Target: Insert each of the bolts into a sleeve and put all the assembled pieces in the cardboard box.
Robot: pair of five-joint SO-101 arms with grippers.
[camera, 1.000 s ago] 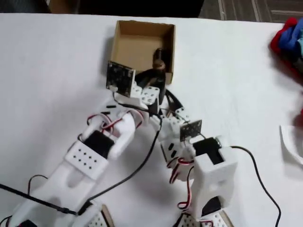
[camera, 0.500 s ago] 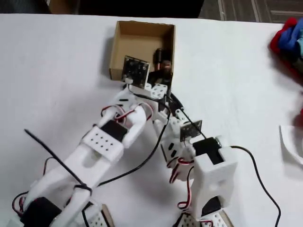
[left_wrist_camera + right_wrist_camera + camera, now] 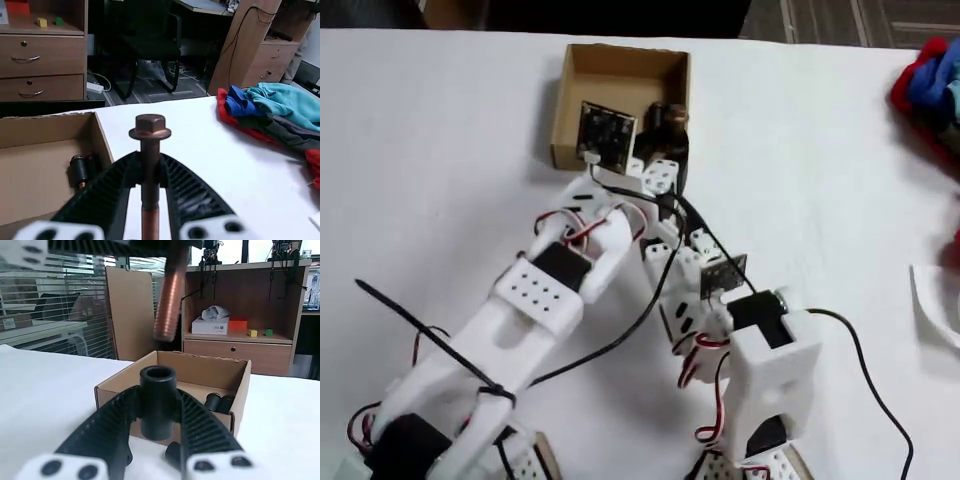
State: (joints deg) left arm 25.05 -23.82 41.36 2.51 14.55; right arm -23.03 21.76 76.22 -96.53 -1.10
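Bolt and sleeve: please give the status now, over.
Left gripper shut on bolt, upright. Right gripper shut on sleeve. Bolt tip above sleeve, not yet inserted. Nothing between them.

Bolt (image 3: 150,165) upright in left claw (image 3: 149,172)

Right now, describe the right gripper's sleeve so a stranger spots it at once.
Find the cardboard box. On the arms' side of it, the right gripper clamps a black sleeve upright. Unlike the pieces lying in the box, it stands outside, under a copper bolt.
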